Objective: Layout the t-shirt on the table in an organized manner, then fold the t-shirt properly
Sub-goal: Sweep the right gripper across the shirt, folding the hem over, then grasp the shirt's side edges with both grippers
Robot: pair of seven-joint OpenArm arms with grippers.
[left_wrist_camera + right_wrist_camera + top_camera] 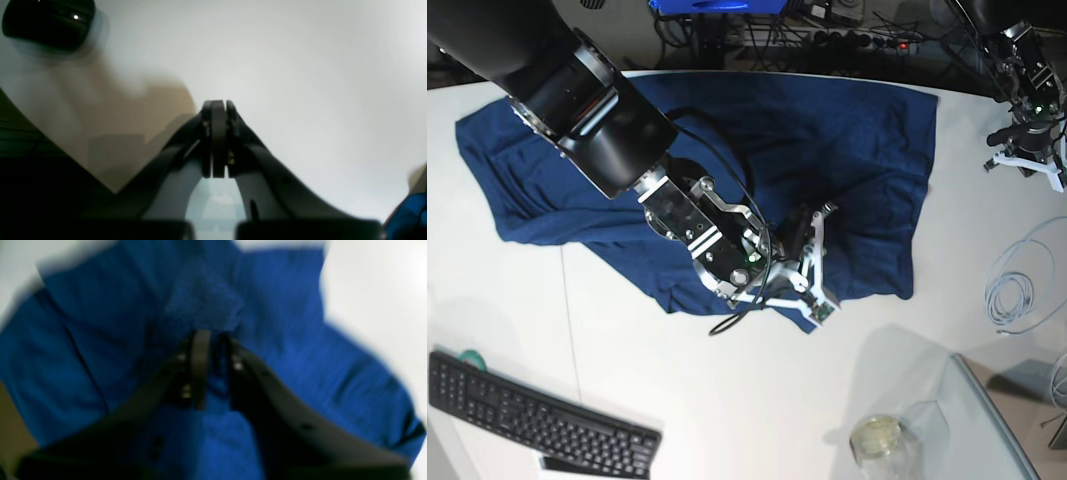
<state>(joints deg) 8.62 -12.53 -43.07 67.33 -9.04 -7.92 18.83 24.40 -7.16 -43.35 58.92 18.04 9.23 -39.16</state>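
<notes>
The dark blue t-shirt [827, 130] lies spread and wrinkled across the far half of the white table [727, 400]. My right gripper [812, 262] is down on its near right part. In the right wrist view its fingers [200, 370] stand a narrow gap apart over the cloth [300, 306], with a raised fold just past the tips. The picture is blurred. My left gripper [1025, 150] hangs at the far right of the table, off the shirt. In the left wrist view its pads [218, 133] are pressed together with nothing between them, and a blue corner of cloth [410, 213] shows at the bottom right.
A black keyboard [537, 425] lies at the near left. A coiled pale cable [1027, 290] sits at the right edge, with a glass jar [877, 437] and a glass pane [987, 420] at the near right. A dark rounded object [46, 23] shows in the left wrist view.
</notes>
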